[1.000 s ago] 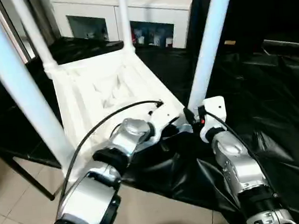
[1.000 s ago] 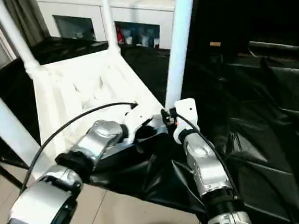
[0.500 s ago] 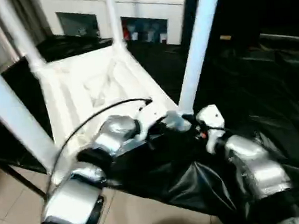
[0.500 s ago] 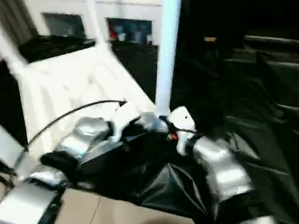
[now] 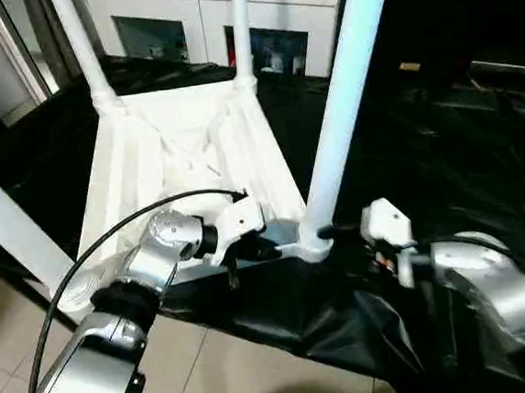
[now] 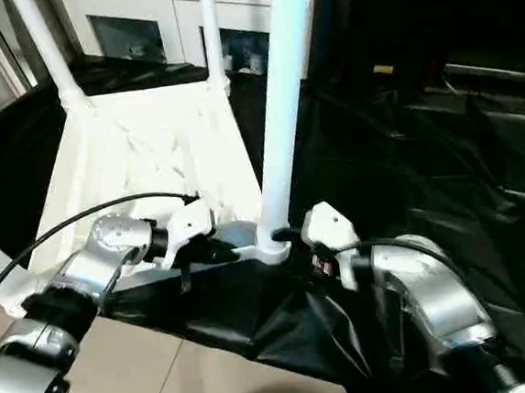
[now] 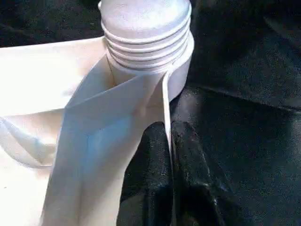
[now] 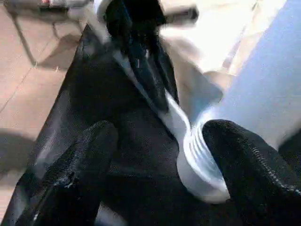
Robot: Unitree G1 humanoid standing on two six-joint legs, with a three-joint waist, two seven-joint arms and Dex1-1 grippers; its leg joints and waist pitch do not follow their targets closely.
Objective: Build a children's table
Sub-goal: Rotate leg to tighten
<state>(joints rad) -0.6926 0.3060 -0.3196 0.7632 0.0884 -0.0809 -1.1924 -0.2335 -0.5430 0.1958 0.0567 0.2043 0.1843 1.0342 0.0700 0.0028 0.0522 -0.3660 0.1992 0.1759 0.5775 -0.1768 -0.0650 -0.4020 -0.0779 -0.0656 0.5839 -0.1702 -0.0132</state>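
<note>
left eye view shows the children's table (image 5: pixel 185 157) lying upside down on the black-draped table (image 5: pixel 478 141), ribbed underside up, with legs standing in its corner sockets. the near right leg (image 5: pixel 342 107) rises from its socket at the corner closest to the robot. the left tool (image 5: pixel 249 250) is pinched together on the thin rim of the top just beside that leg; the left wrist view shows the white edge caught between its fingers (image 7: pixel 188 160). the right tool (image 8: pixel 157 155) stands apart, one finger on each side of the leg's threaded base, not touching it as far as i can tell.

the step in hand looks like seating or tightening this last leg while the left tool steadies the top. the next move probably calls for bringing the right tool in around the leg's base, squarely, before closing and turning, so the leg does not tilt.

against a second ago, the right tool has spread wider and its forearm has swung out to the right, while the left tool stays clamped at the same rim.
</note>
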